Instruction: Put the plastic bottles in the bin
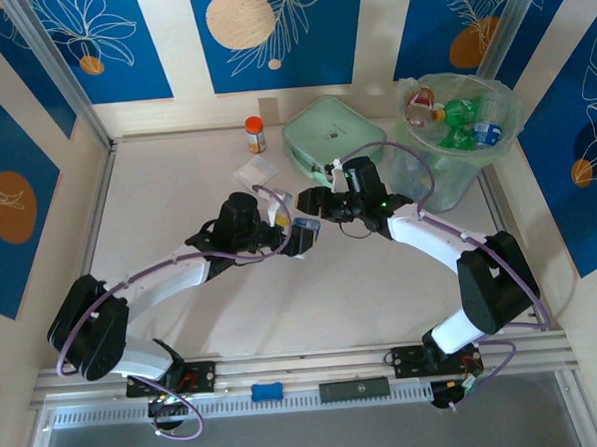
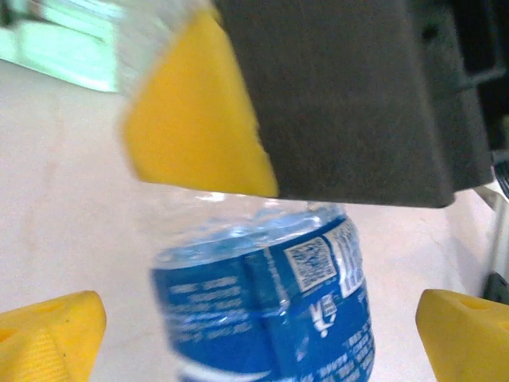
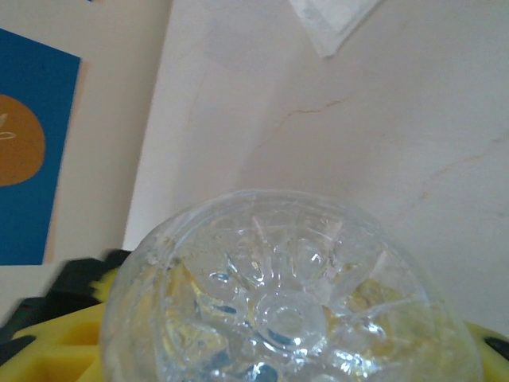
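Observation:
A clear plastic bottle (image 1: 306, 227) with a blue label hangs above the middle of the table, between both grippers. My left gripper (image 1: 295, 238) is open. In the left wrist view its yellow fingertips (image 2: 48, 334) stand far apart, clear of the bottle's label (image 2: 262, 310). My right gripper (image 1: 314, 203) is shut on the bottle; its yellow pad (image 2: 191, 111) presses on the clear part. The bottle's base (image 3: 294, 310) sits between the right gripper's (image 3: 294, 350) yellow fingers. The bin (image 1: 446, 181), lined with a pale green bag, stands at the back right with several bottles (image 1: 461, 125) inside.
A flat mint-green case (image 1: 319, 137) lies behind the grippers. An orange-capped jar (image 1: 256, 134) and a white packet (image 1: 256, 171) sit at the back centre. Walls close in the table on the left, back and right.

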Controlling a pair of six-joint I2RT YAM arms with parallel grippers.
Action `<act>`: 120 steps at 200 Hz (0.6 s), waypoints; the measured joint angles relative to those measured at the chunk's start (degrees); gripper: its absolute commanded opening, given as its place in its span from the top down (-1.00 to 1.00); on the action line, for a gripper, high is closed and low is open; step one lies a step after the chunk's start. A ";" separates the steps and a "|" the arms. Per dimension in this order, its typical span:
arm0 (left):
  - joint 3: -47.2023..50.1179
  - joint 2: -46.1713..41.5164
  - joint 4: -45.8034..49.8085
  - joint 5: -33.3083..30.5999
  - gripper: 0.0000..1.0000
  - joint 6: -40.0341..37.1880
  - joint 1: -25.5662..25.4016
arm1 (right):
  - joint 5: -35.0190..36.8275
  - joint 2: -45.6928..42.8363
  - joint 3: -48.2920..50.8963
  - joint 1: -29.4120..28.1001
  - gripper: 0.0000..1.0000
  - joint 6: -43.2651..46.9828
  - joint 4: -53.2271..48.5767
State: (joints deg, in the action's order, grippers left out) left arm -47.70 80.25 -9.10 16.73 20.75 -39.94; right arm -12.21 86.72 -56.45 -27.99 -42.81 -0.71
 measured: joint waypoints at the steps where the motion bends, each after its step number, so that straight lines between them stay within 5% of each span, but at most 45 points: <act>1: 0.02 -0.09 0.02 -0.24 -0.99 0.00 0.00 | 0.07 0.00 -0.07 0.07 0.00 0.13 -0.35; 64: 6.91 -7.39 1.51 -22.56 -0.99 1.75 0.17 | 6.58 -4.85 -13.42 7.04 0.02 9.70 -15.54; 120: 11.61 -10.23 2.16 -31.23 -0.99 2.95 0.74 | 9.51 -6.05 -34.36 18.27 0.03 16.63 -25.14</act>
State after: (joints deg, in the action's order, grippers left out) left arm -36.10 70.02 -6.94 -14.50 23.70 -39.20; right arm -2.70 80.66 -90.80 -9.72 -26.17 -25.85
